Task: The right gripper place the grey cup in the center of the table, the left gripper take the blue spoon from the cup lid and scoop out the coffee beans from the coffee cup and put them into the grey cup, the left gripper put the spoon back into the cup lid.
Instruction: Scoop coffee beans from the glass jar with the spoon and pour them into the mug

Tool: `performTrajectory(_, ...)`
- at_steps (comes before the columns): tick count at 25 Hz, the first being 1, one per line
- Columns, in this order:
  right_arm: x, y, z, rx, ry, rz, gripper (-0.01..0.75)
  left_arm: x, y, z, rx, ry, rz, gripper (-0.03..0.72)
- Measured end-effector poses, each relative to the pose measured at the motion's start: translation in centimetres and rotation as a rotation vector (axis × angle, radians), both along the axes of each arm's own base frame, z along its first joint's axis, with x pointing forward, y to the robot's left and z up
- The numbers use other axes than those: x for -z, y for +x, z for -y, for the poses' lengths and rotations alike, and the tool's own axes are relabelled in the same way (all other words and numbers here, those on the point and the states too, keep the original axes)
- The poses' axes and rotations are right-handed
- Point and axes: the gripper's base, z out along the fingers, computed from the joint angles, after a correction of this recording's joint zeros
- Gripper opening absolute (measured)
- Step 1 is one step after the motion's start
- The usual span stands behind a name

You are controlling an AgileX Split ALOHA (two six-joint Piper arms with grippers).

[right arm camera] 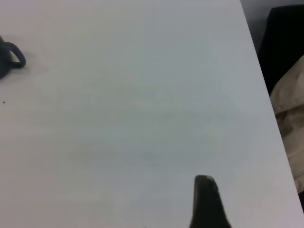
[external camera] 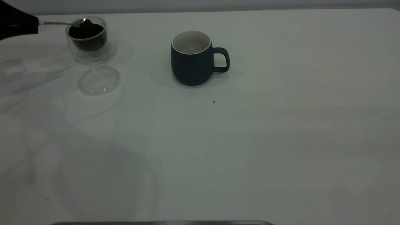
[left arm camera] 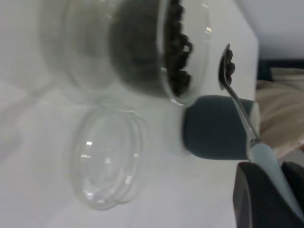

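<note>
We have the left end effector (external camera: 31, 24) clamped on the pale handle of the blue spoon (external camera: 62, 23), whose bowl sits level at the rim of the coffee cup (external camera: 87, 39) with a few coffee beans (left arm camera: 229, 66) riding in it. The grey cup (external camera: 195, 57) stands upright near the middle of the worktop (external camera: 250, 140), well apart from the glass cup, handle turned away from it; the cup lid (external camera: 99, 78) lies bare just beside the coffee cup. The step in hand, as we judge it, is carrying the load across. To do it well we should lift the bowl clear of the glass rim first, hold the spoon level throughout the traverse, travel slowly, and tip only once the bowl is over the mug's white opening, since beans roll readily off a shallow bowl. The right end effector (right arm camera: 205, 204) idles over bare worktop away from the mug; we cannot tell how its fingers stand.
</note>
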Motion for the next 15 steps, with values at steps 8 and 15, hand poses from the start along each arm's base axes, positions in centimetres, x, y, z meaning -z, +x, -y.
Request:
performTrajectory(8,0.00,0.00,0.00,0.000,0.000,0.000,0.458,-0.38,0.24,0.07,-0.018,-0.037,0.028,0.121)
performTrajectory(15,0.00,0.00,0.00,0.000,0.000,0.000,0.458,-0.38,0.42,0.84,-0.016,-0.055,-0.009,0.121)
